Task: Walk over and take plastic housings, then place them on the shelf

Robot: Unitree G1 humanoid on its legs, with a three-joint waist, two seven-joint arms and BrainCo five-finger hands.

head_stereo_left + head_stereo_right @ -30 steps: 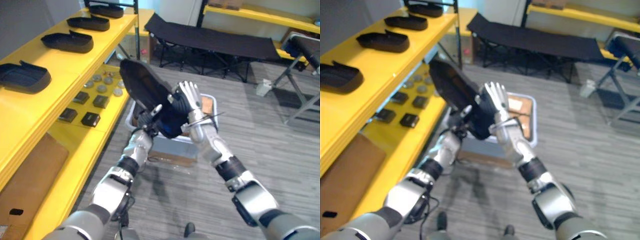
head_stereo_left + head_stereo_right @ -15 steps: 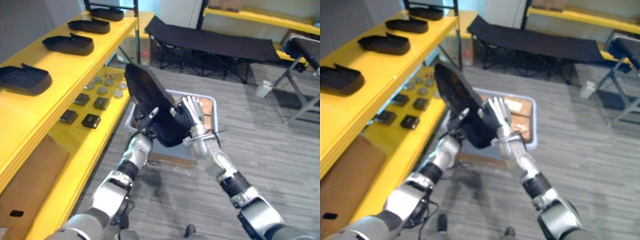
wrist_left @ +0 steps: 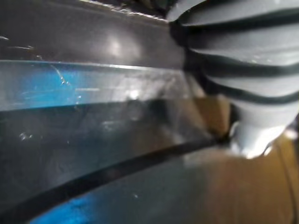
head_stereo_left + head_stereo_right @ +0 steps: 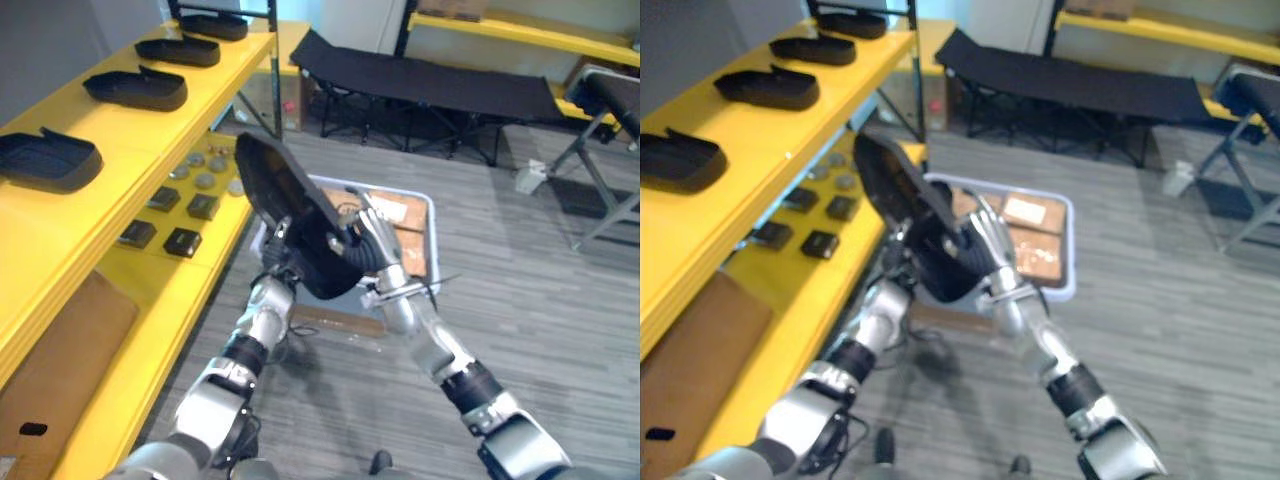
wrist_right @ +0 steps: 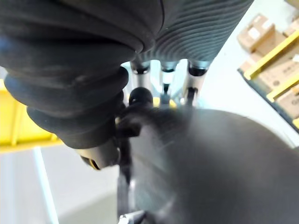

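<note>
Since the yellow shelf (image 4: 150,130) lies out beyond the left hand (image 4: 279,241), the lift likely goes that way. That hand sits under the black housing (image 4: 285,195), its grip hidden. The housing is clamped between both hands over the grey bin (image 4: 431,215), long axis slanting up and shelfward. The right hand (image 4: 375,245) presses straight fingers flat against its opposite side.
</note>
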